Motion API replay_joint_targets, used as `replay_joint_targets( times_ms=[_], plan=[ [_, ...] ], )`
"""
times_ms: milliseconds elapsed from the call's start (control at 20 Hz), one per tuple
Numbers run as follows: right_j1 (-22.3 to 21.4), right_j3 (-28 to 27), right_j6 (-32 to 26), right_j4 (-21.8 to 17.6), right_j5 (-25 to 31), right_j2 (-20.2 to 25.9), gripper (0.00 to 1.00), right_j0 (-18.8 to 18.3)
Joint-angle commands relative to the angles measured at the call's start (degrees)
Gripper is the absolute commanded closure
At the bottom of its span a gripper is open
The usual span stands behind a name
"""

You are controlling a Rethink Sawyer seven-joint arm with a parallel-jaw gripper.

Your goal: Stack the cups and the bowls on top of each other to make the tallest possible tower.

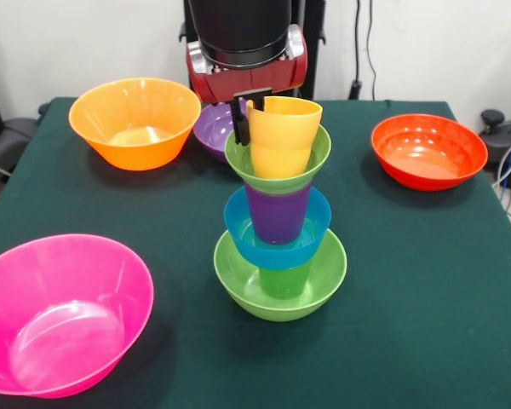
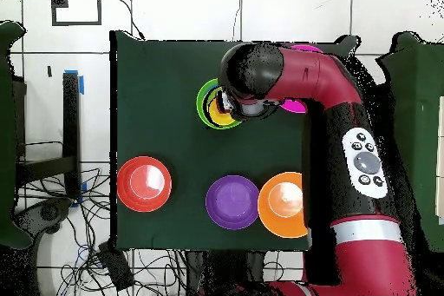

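In the middle of the dark green table [image 1: 426, 281] the tower [image 1: 279, 230] is standing with its long axis vertical. At its foot a lime-green bowl [image 1: 280, 281] is sitting mouth up on the cloth, with a green cup [image 1: 283, 281] standing in it. A blue bowl [image 1: 278, 230] is riding on that cup, mouth up, and a purple cup [image 1: 278, 213] is rising out of it. A small green bowl [image 1: 278, 158] is sitting on the purple cup, also mouth up.

A yellow-orange cup [image 1: 282, 136] is sitting in the small green bowl, mouth up, its long axis leaning a little to the picture's right in the front view. The gripper [image 1: 241, 121] is reaching down from the red and black arm [image 1: 245, 51] at the cup's left side, with one dark finger lying against the cup's outer wall near the rim. The gripper is closed, pinching the cup by its rim.

In the overhead view the arm is covering most of the tower, with only an arc of green and yellow showing.

Four loose bowls are sitting mouth up, well apart from the tower: a pink bowl [image 1: 60, 315] at the near left, an orange bowl [image 1: 134, 122] at the far left, a purple bowl [image 1: 213, 128] just behind the tower beside the orange one, and a red-orange bowl [image 1: 428, 150] at the far right.
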Motion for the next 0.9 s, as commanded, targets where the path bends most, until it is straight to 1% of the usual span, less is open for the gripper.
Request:
replay_joint_targets(
  times_ms=[50, 400, 900],
  plan=[
    [2.1, 4.3, 2.0, -2.1, -1.8, -0.8, 1.00, 0.7],
    [2.1, 4.7, 1.8, -2.0, -2.0, -0.8, 1.00, 0.7],
    [2.1, 4.7, 1.9, -2.1, -0.8, -1.0, 1.00, 0.8]
  ],
)
